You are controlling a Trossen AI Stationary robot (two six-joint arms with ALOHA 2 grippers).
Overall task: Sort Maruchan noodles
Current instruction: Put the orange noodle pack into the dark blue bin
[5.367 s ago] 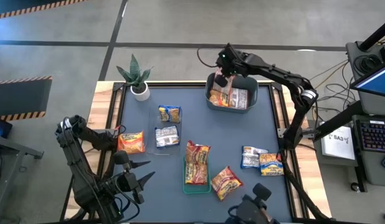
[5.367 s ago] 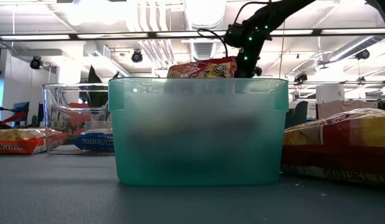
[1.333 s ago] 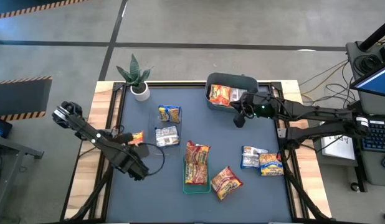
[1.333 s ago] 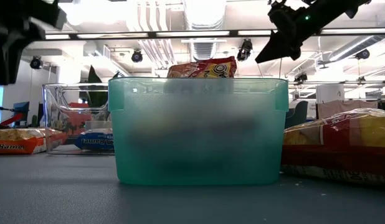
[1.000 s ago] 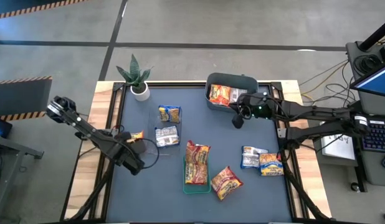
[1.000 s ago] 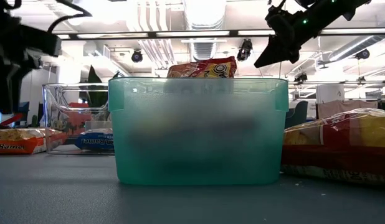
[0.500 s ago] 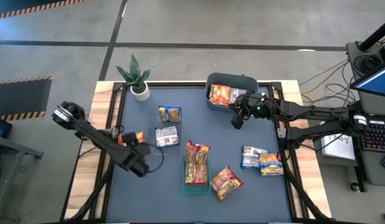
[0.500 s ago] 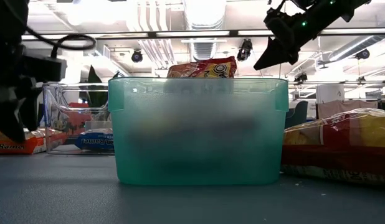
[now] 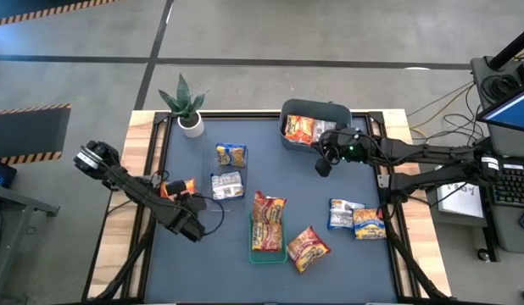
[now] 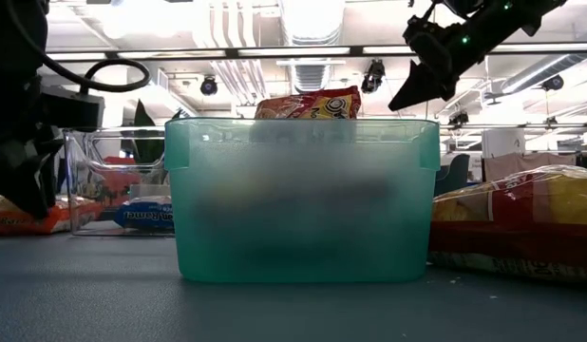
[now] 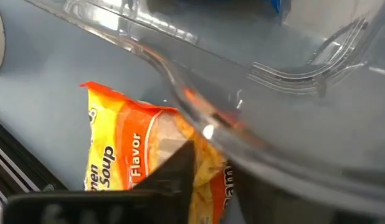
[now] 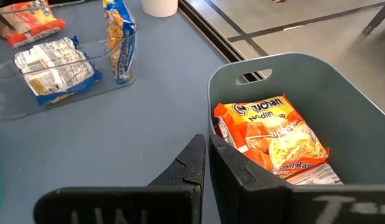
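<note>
Your grey-blue bin sits at the table's far edge and holds orange packets, with a silver one partly under them. A clear tray left of centre holds a blue packet and a silver packet. A green bin near the front holds orange-red packets, one rising above its rim in the low view. Your left claw is down at the table's left side, over an orange packet that lies just beside the clear tray's rounded rim; one dark fingertip crosses the packet, but you cannot tell whether the claw grips it or is open. Your right claw hangs above the table just in front of the grey-blue bin, its fingers pressed together and holding nothing. Loose packets lie on the dark blue-grey table: one orange beside the green bin, and a silver and a blue one to the right. A potted plant stands at the far left corner. Beyond is a bright workshop with ceiling lights and ducts.
</note>
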